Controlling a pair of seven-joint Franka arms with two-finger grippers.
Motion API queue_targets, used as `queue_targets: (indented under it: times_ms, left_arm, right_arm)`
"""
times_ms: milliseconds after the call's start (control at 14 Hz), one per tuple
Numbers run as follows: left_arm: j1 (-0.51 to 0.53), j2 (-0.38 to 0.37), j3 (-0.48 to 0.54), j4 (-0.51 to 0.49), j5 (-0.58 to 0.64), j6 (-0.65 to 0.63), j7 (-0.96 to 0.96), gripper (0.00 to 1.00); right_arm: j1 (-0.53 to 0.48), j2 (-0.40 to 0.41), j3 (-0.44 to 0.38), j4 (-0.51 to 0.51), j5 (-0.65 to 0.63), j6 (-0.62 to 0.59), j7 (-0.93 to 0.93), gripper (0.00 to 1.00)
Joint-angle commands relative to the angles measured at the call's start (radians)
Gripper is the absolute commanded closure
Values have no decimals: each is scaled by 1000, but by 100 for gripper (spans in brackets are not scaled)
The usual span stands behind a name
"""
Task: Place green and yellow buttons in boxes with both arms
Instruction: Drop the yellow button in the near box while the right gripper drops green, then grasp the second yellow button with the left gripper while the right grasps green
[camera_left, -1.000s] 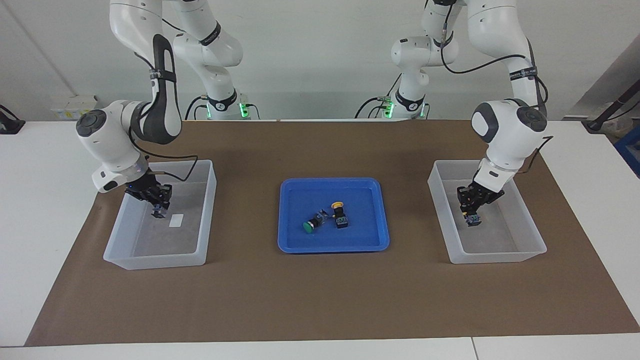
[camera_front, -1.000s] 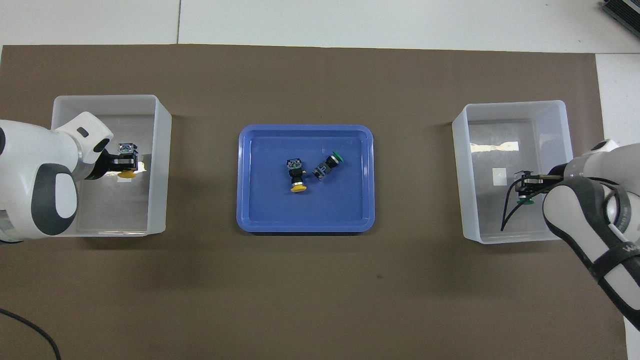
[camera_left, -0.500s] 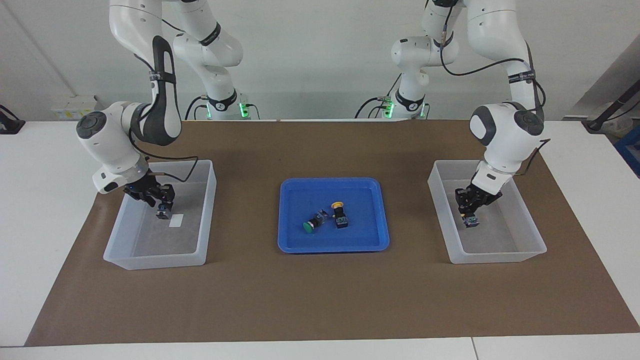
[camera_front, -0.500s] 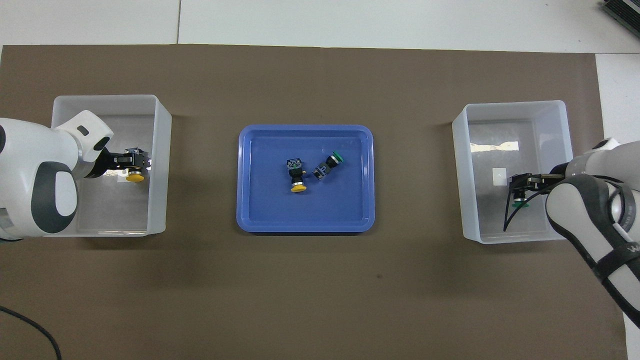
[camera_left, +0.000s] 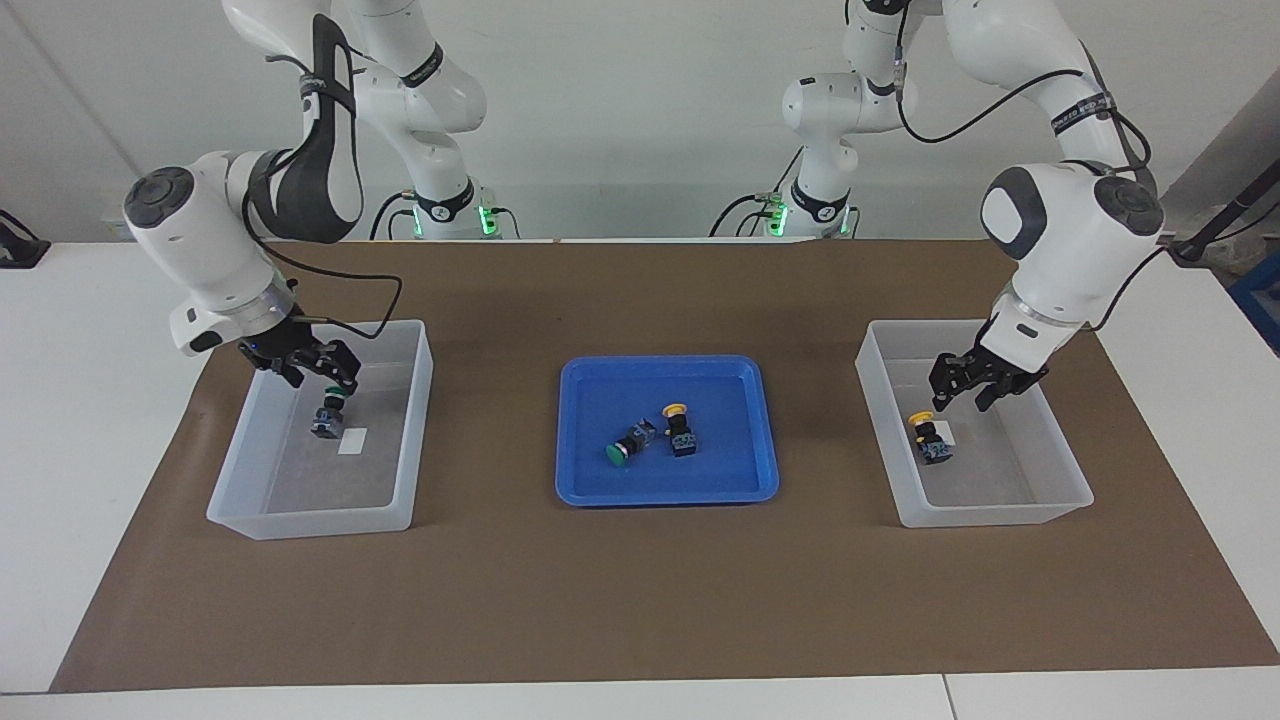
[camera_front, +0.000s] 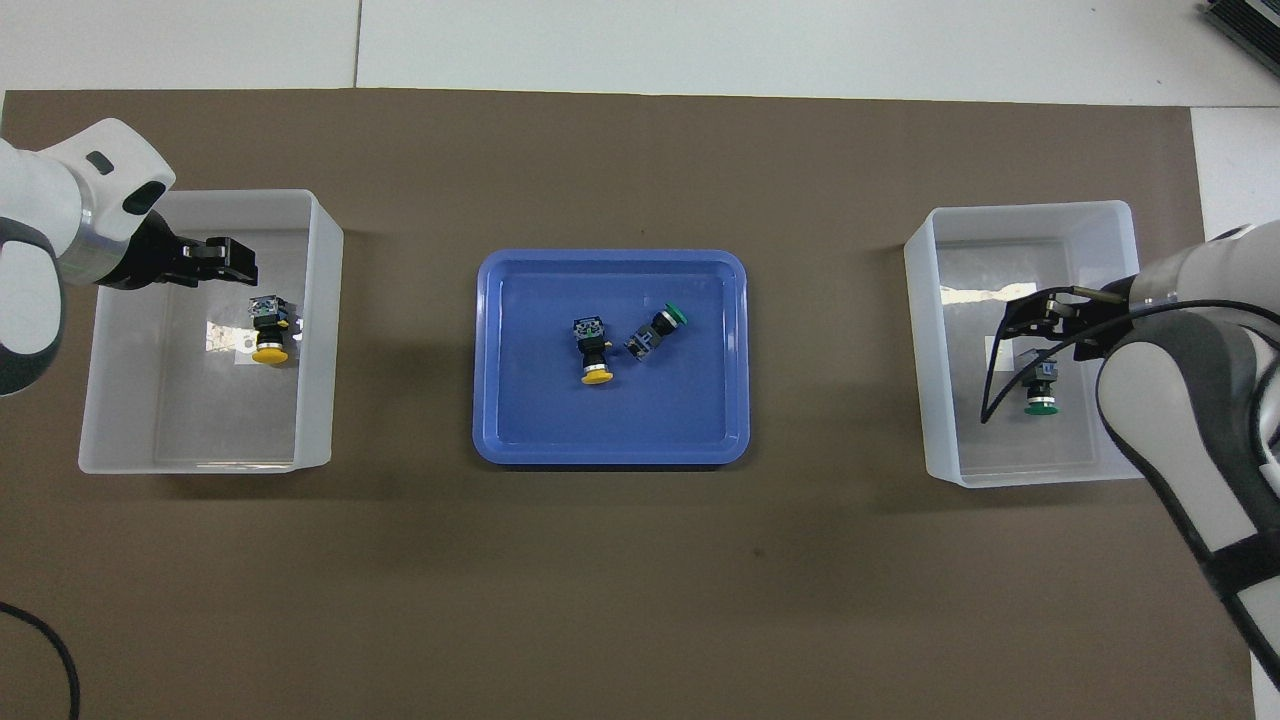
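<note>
The facing view shows both grippers raised and apart from the buttons: the left gripper stands open and empty above the yellow button lying in its box. The right gripper is open too, just above the green button in the other box. Only the overhead view shows both caps fully, and a second yellow button beside a second green button in the blue tray between the grippers.

Both claws let go and rose, leaving a yellow button and a green button in their boxes.

One button lies in each box, two in the tray between.
</note>
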Motion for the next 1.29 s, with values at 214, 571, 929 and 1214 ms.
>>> queue_targets:
  times_ms: [214,571,929,1214]
  left_arm:
    - [-181,40,4,46,-17,-23,-258,37]
    - [-312,11,4,-66,-83,95,-398,38]
    - [-401,14,4,-176,-109,288,-498,38]
    - [-487,55,4,-245,-126,453,-581,38]
  right_arm:
    - [159,2,3,14,-5,4,402,0]
    - [272,62,3,94,-2,27,660,0]
    - [361,151,5,193,12,55,884,0]
    - [404,229,8,281,15,80,1032,0]
